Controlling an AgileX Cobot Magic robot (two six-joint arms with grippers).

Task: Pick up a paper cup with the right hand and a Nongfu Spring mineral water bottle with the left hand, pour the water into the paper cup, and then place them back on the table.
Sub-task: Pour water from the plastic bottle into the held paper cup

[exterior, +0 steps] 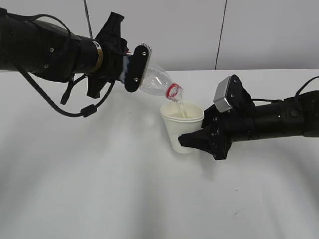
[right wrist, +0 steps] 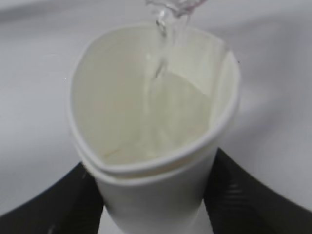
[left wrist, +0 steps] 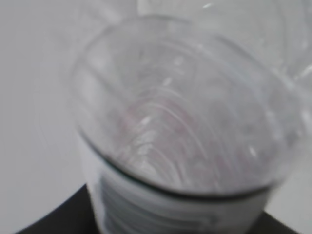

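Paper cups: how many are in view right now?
1. The paper cup sits at table centre, held by the right hand, under the tilted bottle pouring water. None hidden that I can see.

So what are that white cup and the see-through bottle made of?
The cup looks like thin matte paper: off-white, and its rim is squeezed out of round between the right gripper's fingers. The bottle looks like clear glossy plastic, with moulded ribs and bright highlights, held tilted by the left gripper. The red ring at its neck is probably plastic too.
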